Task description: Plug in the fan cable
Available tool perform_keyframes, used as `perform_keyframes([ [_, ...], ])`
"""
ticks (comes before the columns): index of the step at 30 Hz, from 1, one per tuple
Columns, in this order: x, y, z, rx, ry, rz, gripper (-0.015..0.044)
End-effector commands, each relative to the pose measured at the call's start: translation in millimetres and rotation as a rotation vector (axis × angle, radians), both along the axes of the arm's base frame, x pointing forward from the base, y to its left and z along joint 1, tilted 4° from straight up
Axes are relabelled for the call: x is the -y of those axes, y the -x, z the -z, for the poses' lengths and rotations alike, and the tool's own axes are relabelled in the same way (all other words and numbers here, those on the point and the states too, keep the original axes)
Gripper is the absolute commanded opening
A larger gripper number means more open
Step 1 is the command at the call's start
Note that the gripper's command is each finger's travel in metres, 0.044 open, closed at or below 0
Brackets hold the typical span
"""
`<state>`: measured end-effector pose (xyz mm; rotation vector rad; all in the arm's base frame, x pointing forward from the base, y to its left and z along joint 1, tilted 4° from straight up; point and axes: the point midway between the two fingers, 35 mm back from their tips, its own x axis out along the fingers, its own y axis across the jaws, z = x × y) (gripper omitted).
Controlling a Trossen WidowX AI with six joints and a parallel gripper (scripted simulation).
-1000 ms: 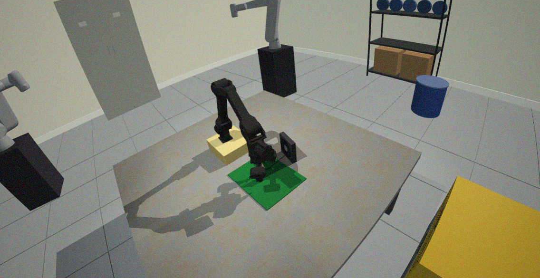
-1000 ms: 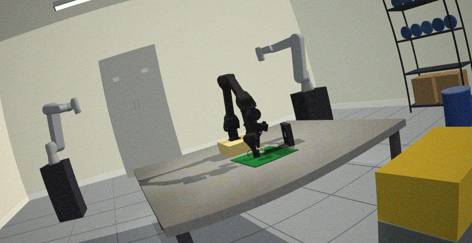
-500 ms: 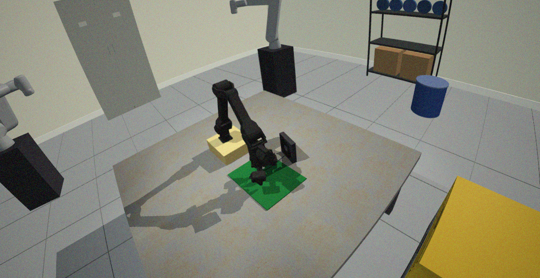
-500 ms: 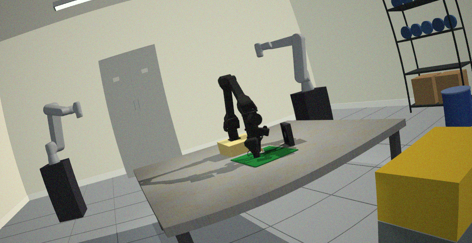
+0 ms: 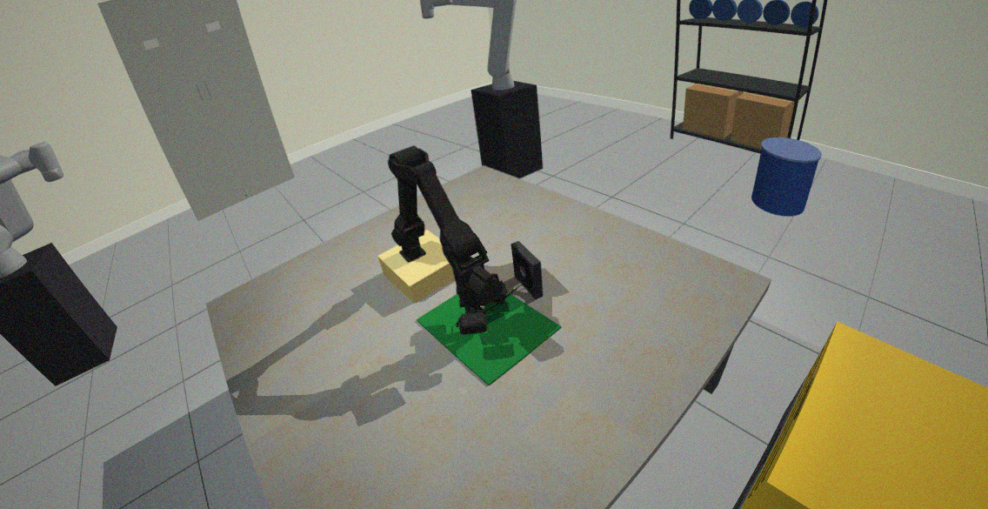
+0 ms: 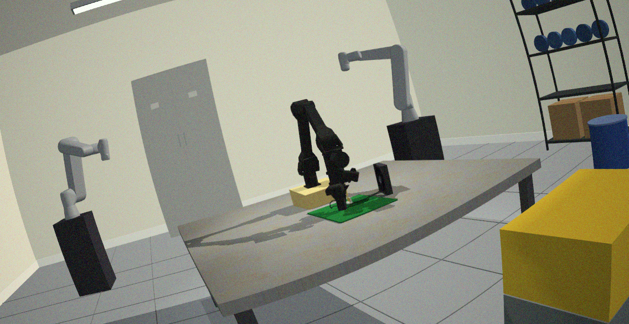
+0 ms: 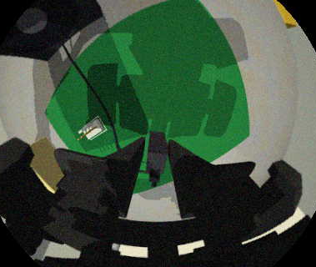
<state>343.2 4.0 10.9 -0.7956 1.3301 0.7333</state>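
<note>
Mottled grey worktop (image 5: 622,263) (image 6: 439,189) (image 7: 268,75) mid-frame, edge slanting lower right, tiled floor (image 5: 864,249) (image 6: 422,277) beyond, end effector (image 5: 473,326) (image 6: 341,206) (image 7: 157,141) partly open around black plug (image 7: 157,152), cannot tell if gripped

Black six-joint robot arm (image 5: 450,223) (image 6: 324,133): rear link near upright, elbow bent at top, forward link sloping down. Black jointed wrist (image 5: 478,286) (image 6: 336,159) below forward link. Black parallel-jaw tool (image 5: 473,325) (image 6: 341,207) (image 7: 157,141) pointing down, low over table. Two dark tapered fingers partly closed, narrow gap between tips. Firm grip: not determinable.
</note>
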Motion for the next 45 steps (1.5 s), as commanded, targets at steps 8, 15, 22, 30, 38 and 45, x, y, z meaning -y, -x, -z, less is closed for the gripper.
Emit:
perform_keyframes([
  [8,0,1,-25,0.000,0.002,0.002,0.0000],
  [15,0,4,-49,0.000,0.004,0.005,0.0000],
  [22,-12,17,-49,-0.003,-0.016,0.192,0.0000],
  [30,-27,37,-47,-0.008,-0.045,0.466,0.0000],
  [38,-40,58,-44,-0.013,-0.074,0.739,0.0000],
  [45,-50,76,-41,-0.017,-0.097,0.973,0.0000],
])
